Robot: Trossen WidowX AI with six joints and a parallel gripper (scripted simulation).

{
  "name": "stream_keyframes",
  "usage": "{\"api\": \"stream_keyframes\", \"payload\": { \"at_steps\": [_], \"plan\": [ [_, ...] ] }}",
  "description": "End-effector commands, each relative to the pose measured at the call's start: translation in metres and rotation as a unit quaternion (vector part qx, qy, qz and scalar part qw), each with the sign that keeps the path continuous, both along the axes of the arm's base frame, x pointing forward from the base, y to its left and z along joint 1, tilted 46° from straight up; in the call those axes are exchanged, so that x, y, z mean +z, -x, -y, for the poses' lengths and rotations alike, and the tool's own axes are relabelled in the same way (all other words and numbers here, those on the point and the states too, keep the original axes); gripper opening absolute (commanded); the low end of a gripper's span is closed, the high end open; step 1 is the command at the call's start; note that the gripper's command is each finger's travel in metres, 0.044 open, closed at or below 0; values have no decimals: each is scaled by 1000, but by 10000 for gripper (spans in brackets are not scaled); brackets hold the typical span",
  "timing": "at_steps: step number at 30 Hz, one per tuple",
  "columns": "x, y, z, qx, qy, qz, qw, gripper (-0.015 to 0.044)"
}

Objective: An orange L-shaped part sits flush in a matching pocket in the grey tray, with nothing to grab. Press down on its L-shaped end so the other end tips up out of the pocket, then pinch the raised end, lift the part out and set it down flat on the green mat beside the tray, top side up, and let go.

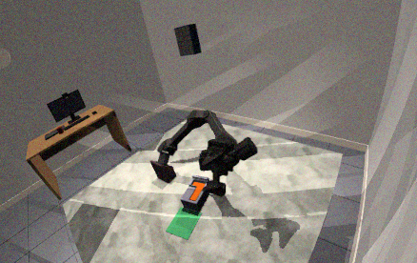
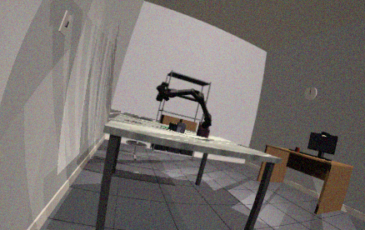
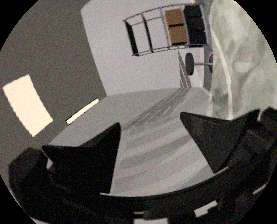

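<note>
Orange part (image 1: 194,191) seemingly pocketed, tool (image 3: 151,145) open

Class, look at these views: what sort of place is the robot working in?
Probably an office-like workroom: a wooden desk with a monitor, a wall clock and metal shelving behind the robot's table.
</note>
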State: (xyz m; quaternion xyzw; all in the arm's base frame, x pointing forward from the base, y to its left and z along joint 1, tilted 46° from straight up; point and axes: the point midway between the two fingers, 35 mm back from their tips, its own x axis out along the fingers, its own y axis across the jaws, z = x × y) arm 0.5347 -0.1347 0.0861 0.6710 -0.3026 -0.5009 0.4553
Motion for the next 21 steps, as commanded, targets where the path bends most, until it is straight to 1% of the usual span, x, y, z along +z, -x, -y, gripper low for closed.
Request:
{"api": "stream_keyframes", "payload": {
  "at_steps": [1,3,5,8,9,12,15,18,19,21],
  "plan": [
    [-1,1,0,5,-1,-10,1000,374],
    [-6,4,0,32,-4,-57,998,321],
    [-15,10,-1,81,-11,-137,987,269],
    [-31,26,-6,189,-24,-286,939,190],
    [-37,33,-8,227,-29,-332,915,180],
    [-52,55,-17,346,-42,-447,824,180],
    [-64,81,-30,466,-51,-526,709,180],
    [-72,110,-46,583,-56,-567,580,180],
    [-73,118,-50,611,-56,-571,546,180],
    [-74,127,-55,645,-55,-573,503,180]
  ]
}}
